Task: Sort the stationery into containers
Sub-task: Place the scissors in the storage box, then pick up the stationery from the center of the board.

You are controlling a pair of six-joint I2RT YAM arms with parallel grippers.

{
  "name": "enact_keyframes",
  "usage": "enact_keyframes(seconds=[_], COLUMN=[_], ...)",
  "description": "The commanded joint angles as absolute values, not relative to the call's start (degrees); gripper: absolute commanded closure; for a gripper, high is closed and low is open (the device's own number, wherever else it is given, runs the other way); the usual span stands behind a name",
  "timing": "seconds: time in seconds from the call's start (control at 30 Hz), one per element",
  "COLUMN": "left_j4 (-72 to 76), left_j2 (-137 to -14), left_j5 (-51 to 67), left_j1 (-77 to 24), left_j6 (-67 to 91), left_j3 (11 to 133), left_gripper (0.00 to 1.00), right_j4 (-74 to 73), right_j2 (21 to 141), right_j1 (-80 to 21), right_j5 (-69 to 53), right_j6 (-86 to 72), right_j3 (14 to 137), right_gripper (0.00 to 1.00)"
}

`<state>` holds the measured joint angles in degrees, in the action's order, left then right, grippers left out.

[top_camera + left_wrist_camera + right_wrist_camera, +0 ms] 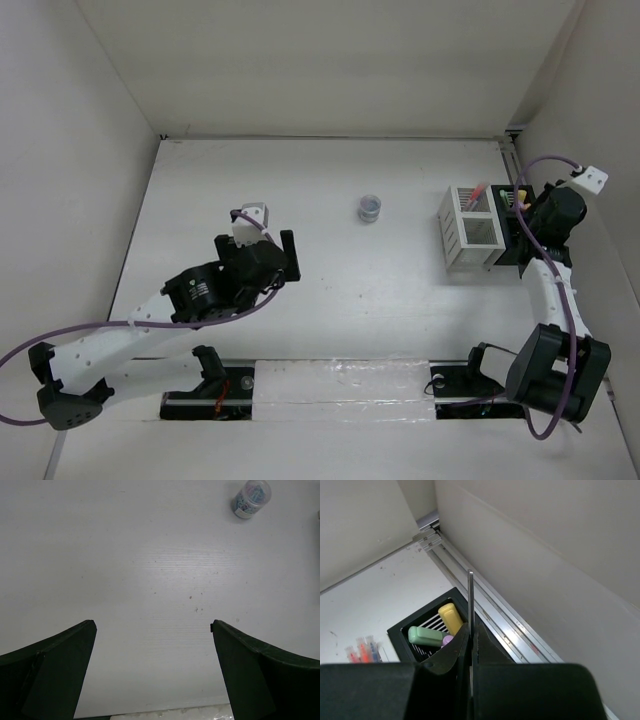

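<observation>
Stationery is mostly found boxed at the right far side of the table (300,300). A black mesh box (402,630) is stood just beside a white mesh box (470,228). Above the black box the right gripper (470,642) is clamped on a thin metal blade (470,595), judged to be the scissors seen edge-on, with the handles hidden. It is judged stiff, slick and sharp-edged, so a firm flat pinch is called for.

The left gripper (152,624) is held wide apart over bare table, with nothing between its fingers.

A yellow highlighter (451,617), a green highlighter (425,636) and a purple highlighter (448,640) are lodged in the black box, and orange-red pens (362,651) in the white.

The small clear jar of coloured clips or pins is set mid-table, well apart from both boxes. It is judged light, rigid and apt to roll if tipped, and best pinched across its round sides.
</observation>
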<state>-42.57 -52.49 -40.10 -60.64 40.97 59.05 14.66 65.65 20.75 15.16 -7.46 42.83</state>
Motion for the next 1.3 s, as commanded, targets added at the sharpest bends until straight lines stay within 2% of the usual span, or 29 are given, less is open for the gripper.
enact_keyframes(seconds=[0.0,0.27,0.4,0.57,0.73,0.8,0.83,0.9,0.93,1.0,1.03,1.13,1.17,1.27], left_j4=[-41.3,-40.2,-39.6,-39.6,-39.6,-39.6,-39.6,-39.6,-39.6,-39.6,-39.6,-39.6,-39.6,-40.3], left_j2=[-50.1,-50.1,-49.6,-49.6,-49.6,-49.6,-49.6,-49.6,-49.6,-50.1,-50.1,-50.6,-50.6,-51.3], left_j5=[-40.3,-38.4,-38.4,-37.9,-37.9,-37.9,-37.9,-37.9,-37.9,-37.9,-37.9,-38.5,-38.5,-39.6], left_j1=[-60.6,-60.6,-60.6,-60.6,-60.6,-60.6,-60.6,-60.6,-60.6,-60.6,-60.6,-60.6,-60.6,-60.6], left_j6=[40.3,39.2,38.7,38.7,38.7,38.1,38.1,38.1,38.1,38.1,38.1,38.8,38.8,39.5], left_j3=[58.1,58.1,58.1,58.1,58.1,58.1,57.6,57.6,57.6,57.6,57.6,57.6,57.6,57.6], left_gripper=[0.0,0.0,0.0,0.0,0.0,0.0,0.0,0.0,0.0,0.0,0.0,0.0,0.0,0.0], right_j4=[20.7,23.1,23.6,23.6,23.6,23.6,23.6,23.6,23.6,23.6,23.6,24.2,24.2,19.6], right_j2=[65.7,65.7,65.7,67.0,67.0,67.0,67.0,66.4,65.7,65.0,64.2,61.4,60.6,57.8], right_j1=[21.7,21.7,21.7,21.7,21.7,21.7,21.7,21.7,21.7,21.7,21.7,21.7,20.8,16.3], right_j5=[15.4,16.7,16.7,19.8,20.3,20.3,20.3,19.0,18.5,16.8,14.6,9.7,7.7,8.8], right_j6=[-6.4,-6.4,-6.4,-6.9,-7.5,-7.5,-8.3,-8.3,-8.3,-8.8,-8.8,-10.1,-10.1,-10.1], right_j3=[42.6,40.0,39.4,39.4,39.4,39.4,39.4,39.4,39.4,39.9,39.9,40.4,41.6,44.3], right_gripper=[1.0,1.0,0.94,0.94,0.89,0.8,0.62,0.46,0.29,0.25,0.16,0.07,0.0,0.0])
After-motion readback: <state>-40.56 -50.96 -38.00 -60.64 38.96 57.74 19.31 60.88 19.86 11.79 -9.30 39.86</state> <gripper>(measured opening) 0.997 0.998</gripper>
